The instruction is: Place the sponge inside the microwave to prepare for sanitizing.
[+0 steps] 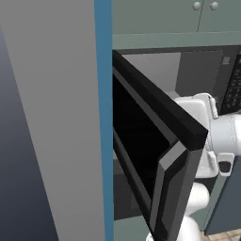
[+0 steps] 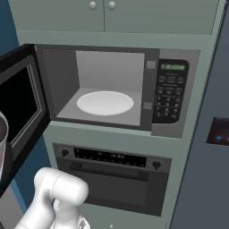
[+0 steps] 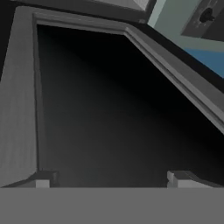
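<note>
We are opening the wide built-in microwave; its black glass door is standing wide open. Our gripper is facing the glass, jaws apart and empty. Next, we judge, comes fetching the sponge.

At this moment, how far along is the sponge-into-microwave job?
Done: the microwave door stands swung open, its white plate bare. In hand: nothing; the gripper, jaws wide, faces the door's black glass. Left: getting the sponge and placing it inside.

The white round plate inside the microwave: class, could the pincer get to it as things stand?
Probably yes. The microwave door stands wide open and the plate lies bare; the open pincer faces the door glass, so it must swing round.
</note>
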Tool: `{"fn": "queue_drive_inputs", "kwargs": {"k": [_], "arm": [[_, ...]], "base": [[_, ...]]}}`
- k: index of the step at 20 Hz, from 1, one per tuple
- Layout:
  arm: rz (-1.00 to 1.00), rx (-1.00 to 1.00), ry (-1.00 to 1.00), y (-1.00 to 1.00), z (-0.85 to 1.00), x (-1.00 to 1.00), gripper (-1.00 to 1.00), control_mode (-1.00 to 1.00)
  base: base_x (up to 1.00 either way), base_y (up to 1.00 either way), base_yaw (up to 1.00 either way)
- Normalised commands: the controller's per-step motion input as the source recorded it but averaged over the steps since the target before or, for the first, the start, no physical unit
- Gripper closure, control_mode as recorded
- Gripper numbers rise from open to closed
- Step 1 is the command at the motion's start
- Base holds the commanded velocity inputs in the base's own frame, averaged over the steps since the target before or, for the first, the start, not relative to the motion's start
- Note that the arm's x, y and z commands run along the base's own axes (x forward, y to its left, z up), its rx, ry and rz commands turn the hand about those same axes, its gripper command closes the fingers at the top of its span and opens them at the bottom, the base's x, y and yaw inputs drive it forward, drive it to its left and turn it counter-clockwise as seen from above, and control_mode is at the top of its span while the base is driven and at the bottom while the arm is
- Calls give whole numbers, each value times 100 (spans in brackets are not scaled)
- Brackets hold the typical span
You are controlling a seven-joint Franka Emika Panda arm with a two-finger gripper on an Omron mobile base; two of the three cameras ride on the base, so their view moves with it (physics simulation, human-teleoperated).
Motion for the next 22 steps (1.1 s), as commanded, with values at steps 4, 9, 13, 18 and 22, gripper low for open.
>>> {"fn": "queue_drive_inputs", "kwargs": {"k": [4, 9, 13, 18, 22], "arm": [[-1, 12, 2, 16, -54, 4, -100, -100], [0, 15, 0, 32, -68, 24, -100, -100], [0, 22, 0, 60, -71, 19, -100, -100], [1, 26, 0, 64, -77, 7, -100, -100], [-8, 20, -10, -10, -47, 1, -100, -100]], "base": [[0, 0, 0], [0, 0, 0], [0, 0, 0], [0, 0, 0], [0, 0, 0]]}}
